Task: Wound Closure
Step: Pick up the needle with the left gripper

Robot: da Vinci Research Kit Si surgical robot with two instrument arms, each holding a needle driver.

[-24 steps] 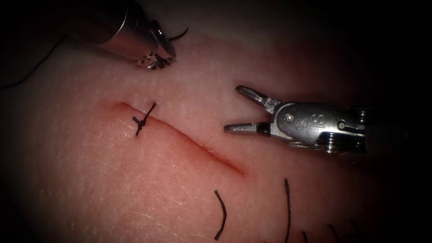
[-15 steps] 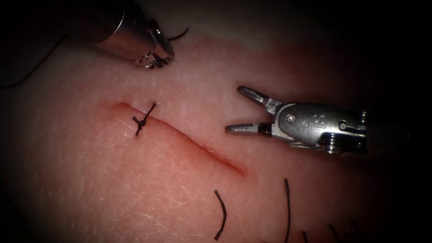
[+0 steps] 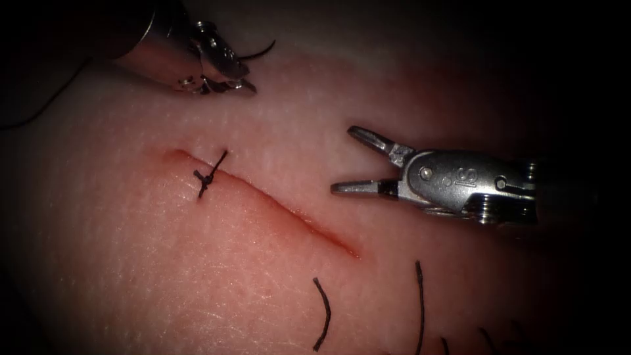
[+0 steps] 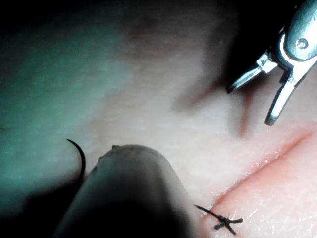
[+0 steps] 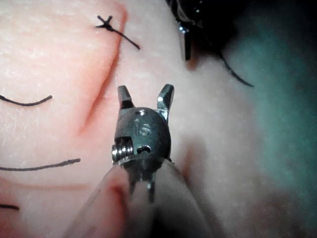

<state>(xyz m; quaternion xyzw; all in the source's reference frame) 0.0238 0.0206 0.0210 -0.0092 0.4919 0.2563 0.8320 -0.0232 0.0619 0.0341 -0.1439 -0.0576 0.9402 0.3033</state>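
where cut, pale tissue [image 3: 276, 131]

Falls brightly on the middle of the tissue [image 3: 197, 263], fades to black at the edges. Glares off the metal of the right tool [image 3: 343, 160].

no bystander objects, just the suturing scene itself

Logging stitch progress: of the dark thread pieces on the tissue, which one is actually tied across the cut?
The short dark knotted stitch near the cut's upper left end. Most other dark thread pieces lie loose below the cut.
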